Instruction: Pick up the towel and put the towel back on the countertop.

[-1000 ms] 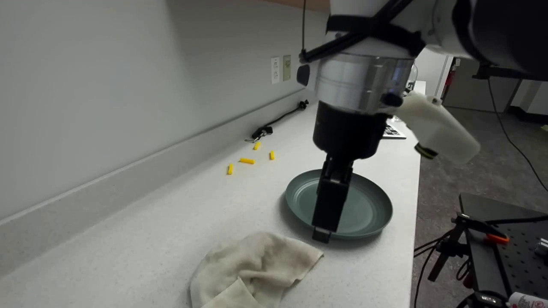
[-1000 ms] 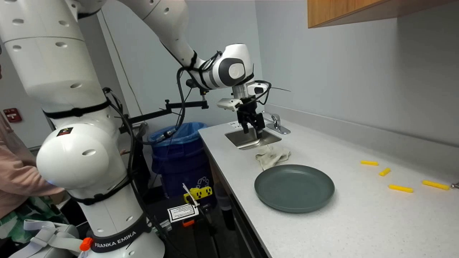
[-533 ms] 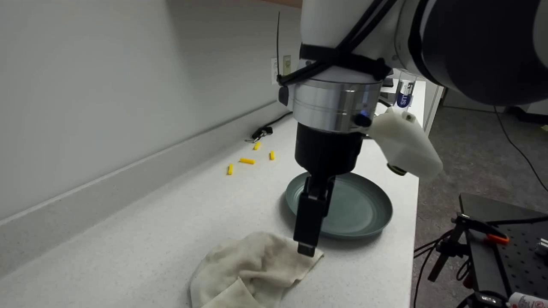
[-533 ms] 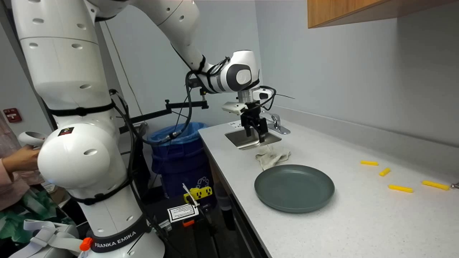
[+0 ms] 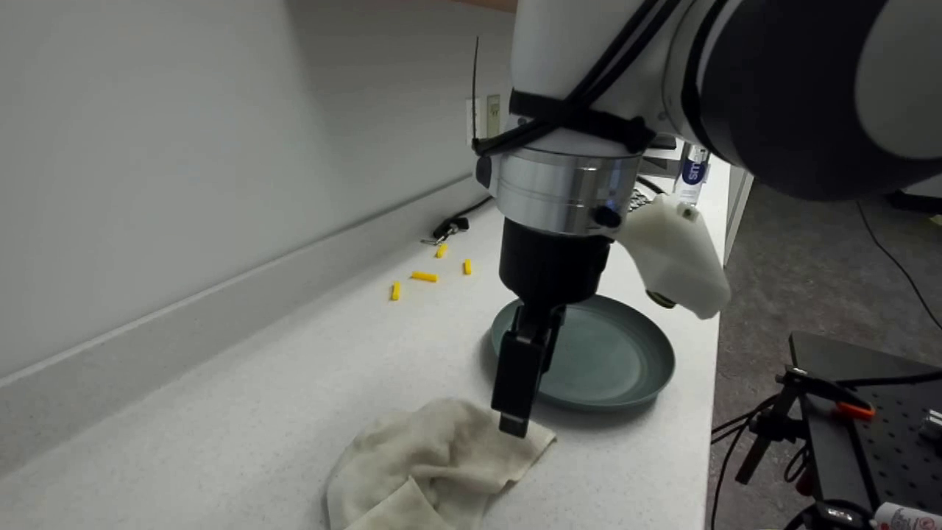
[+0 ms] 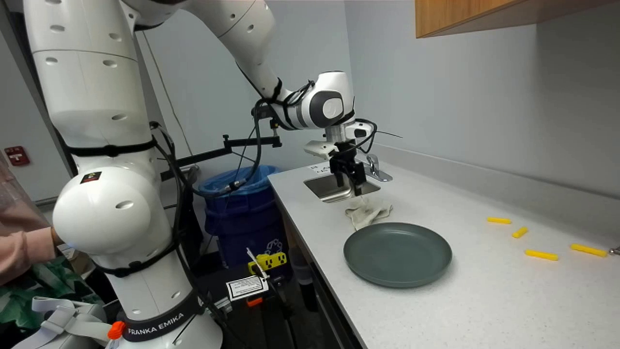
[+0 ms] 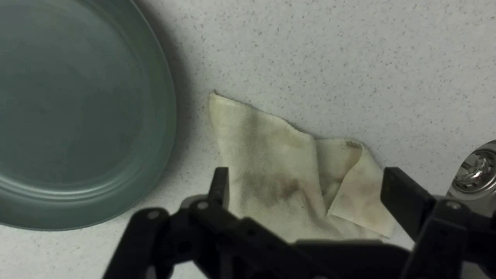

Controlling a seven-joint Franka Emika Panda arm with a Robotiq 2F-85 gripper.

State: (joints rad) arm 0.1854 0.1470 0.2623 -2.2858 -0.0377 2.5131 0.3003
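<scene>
Hanging over the countertop (image 6: 484, 305), your gripper (image 7: 304, 182), one, jaws standing wide apart and holding nothing; beneath it the towel (image 5: 441, 456), one, crumpled on the countertop between the plate (image 7: 77, 116) and the sink (image 6: 323, 190), not yet lifted; whether a jaw touches cloth, these views leave uncertain. Risks, as judged: closing too high, you would merely skim the flatter cloth and come up bare; pressing too low, you would scrape the hard surface; pinching only one loose fold, you could see it slip; drifting toward the plate (its rim appears near one jaw in the wrist view), you might nudge it. Materials: towel, off-white, thin and limp-looking cloth, brownish smudges, one corner folded over; plate, round, dull green, smooth, with raised rim; countertop, pale, finely speckled; sink, grey metal, roughly rectangular.
</scene>
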